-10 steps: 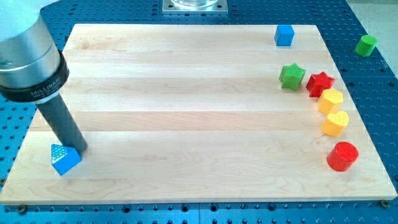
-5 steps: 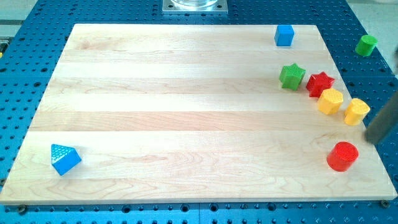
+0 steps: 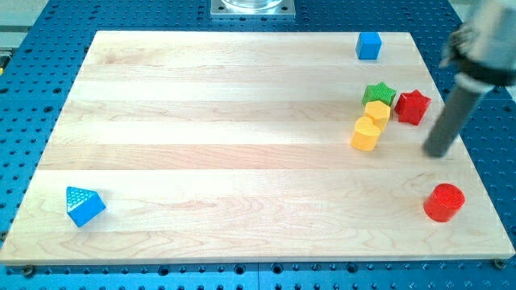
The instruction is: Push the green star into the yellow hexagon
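The green star (image 3: 379, 93) lies at the view's upper right of the wooden board (image 3: 201, 161). The yellow hexagon (image 3: 376, 112) sits just below it and touches it. A second yellow block (image 3: 366, 134), rounded like a heart, touches the hexagon from below left. My tip (image 3: 438, 151) is to the right of this cluster, apart from it, below right of the red star (image 3: 412, 106). The dark rod rises from the tip toward the view's upper right and looks blurred.
A blue cube (image 3: 368, 45) stands near the board's top edge. A red cylinder (image 3: 444, 201) is at the lower right. A blue triangle (image 3: 84, 205) lies at the lower left. The red star stands to the right of the green star.
The rod swept from the far left to the right side. The two yellow blocks moved left and up; the hexagon now touches the green star. The green cylinder off the board is now hidden.
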